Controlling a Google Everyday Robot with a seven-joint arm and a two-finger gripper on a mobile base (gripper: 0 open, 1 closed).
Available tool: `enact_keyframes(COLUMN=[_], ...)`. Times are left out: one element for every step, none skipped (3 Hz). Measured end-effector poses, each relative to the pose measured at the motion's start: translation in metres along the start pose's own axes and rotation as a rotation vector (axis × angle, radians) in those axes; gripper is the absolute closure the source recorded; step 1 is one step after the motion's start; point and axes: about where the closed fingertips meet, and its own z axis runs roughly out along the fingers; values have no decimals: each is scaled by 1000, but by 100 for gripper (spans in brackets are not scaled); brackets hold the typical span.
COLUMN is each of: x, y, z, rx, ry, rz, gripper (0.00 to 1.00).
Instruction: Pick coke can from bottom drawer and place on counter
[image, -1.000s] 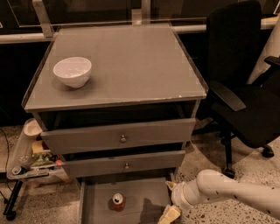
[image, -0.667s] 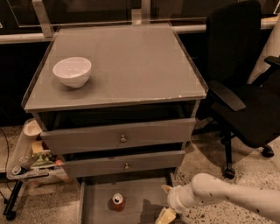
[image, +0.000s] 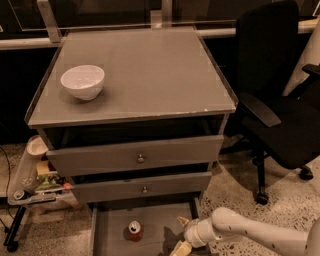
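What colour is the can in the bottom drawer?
Red-orange can, silver top; camera view. The hand is right of it.

Gripper low, spread wide; arm extended leftward.

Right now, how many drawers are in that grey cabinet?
3: top grey drawer, middle grey drawer below it, and bottom drawer pulled out, holding the red coke can. The open gripper is right of it.
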Motion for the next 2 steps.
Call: enact_keyframes(x=[0,6], y=[0,-12], z=[0,19], rx=[0,-17], ry=[0,-56], rz=[0,2], gripper=[0,0])
